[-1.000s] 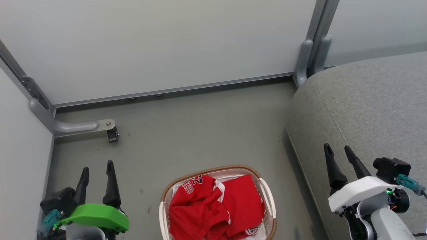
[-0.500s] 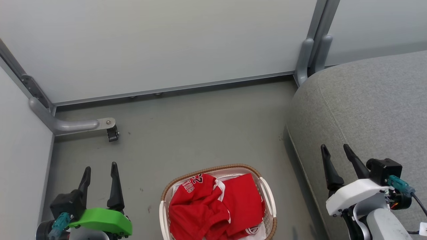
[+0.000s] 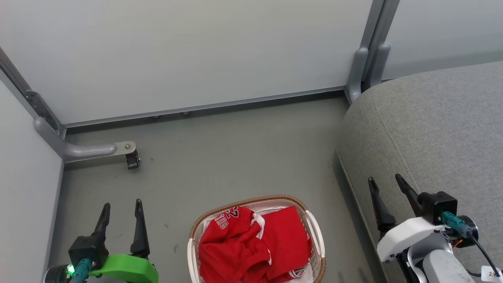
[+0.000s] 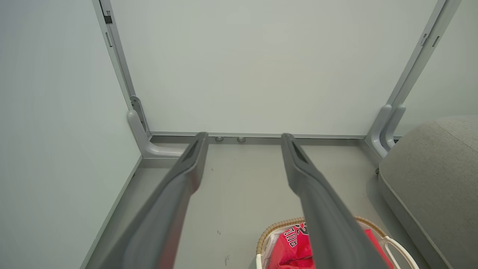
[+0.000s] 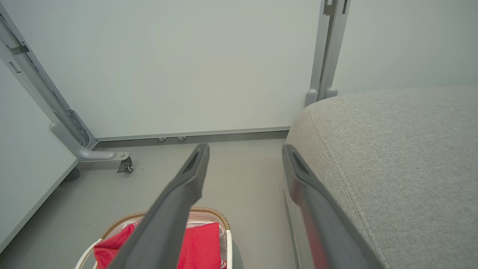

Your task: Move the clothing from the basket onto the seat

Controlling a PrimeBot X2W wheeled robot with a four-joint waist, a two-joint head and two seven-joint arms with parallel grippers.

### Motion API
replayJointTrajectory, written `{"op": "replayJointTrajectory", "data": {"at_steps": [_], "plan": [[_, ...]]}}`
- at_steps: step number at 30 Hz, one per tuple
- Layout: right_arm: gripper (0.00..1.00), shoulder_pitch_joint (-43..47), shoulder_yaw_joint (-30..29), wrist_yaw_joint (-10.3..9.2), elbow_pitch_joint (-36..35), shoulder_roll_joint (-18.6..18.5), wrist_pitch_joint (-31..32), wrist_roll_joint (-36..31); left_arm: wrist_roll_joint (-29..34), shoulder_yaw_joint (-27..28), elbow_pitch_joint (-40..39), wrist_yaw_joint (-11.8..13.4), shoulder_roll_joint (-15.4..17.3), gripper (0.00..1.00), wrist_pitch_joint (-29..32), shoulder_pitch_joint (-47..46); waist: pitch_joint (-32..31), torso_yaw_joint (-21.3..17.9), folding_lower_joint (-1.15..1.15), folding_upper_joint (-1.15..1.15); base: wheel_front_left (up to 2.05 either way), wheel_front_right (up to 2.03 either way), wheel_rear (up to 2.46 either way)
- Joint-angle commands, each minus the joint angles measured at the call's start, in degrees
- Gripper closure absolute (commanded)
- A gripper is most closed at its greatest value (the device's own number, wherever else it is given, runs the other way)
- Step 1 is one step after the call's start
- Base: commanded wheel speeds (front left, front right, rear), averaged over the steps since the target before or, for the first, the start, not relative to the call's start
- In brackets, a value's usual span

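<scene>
The red clothing [image 3: 251, 247] with white trim and lettering lies crumpled in the basket [image 3: 196, 224], a white perforated one with a brown rim, on the floor at the bottom centre. The basket [image 4: 269, 231] and clothing [image 4: 295, 246] also peek up at the bottom of the left wrist view, and the clothing [image 5: 201, 239] shows in the right wrist view. The grey seat [image 3: 440, 129] fills the right side. My left gripper [image 3: 122, 206] stands open over the floor left of the basket, holding nothing. My right gripper [image 3: 386, 181] is open above the seat's near-left edge.
Pale partition walls close off the back and left. A grey metal foot with a small caster [image 3: 131, 159] juts onto the floor at the left. A grey post [image 3: 363, 70] stands behind the seat's corner. Bare grey floor [image 3: 235, 153] lies beyond the basket.
Both grippers have sunk lower in the head view and drifted a little inward, still open. The basket and clothing have not moved.
</scene>
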Motion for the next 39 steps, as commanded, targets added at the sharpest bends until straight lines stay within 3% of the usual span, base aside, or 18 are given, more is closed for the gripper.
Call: {"op": "replayJointTrajectory", "data": {"at_steps": [1, 12, 26, 39], "plan": [[0.00, -0.51, 0.19, 0.00, 0.06, -0.16, -0.60, -1.27, 1.29, 0.22, -0.12, -0.38, -0.05, 0.00, -0.50, 0.75, -0.01, -0.06, 0.00, 0.00, 0.00, 0.00, 0.00], [0.00, -2.57, 0.81, 0.00, -0.24, -0.11, -1.74, -5.18, 4.76, -2.84, 3.54, -2.47, -0.65, 0.00, -1.66, -1.35, 3.81, -1.60, 0.00, 0.00, 0.00, 0.00, 0.00], [0.00, -10.59, 2.61, -0.02, -4.30, 0.19, -2.32, -4.94, 3.87, -12.18, 17.21, -3.54, -0.64, 0.00, -2.23, -14.40, 20.70, -9.67, 0.00, 0.00, 0.00, 0.00, 0.00], [0.00, -15.82, 3.93, -0.02, -7.92, 1.99, -2.32, -3.69, 10.72, -16.58, 33.50, -3.77, 1.31, 0.00, -2.21, -28.13, 34.79, -14.37, 0.00, 0.00, 0.00, 0.00, 0.00]]}}
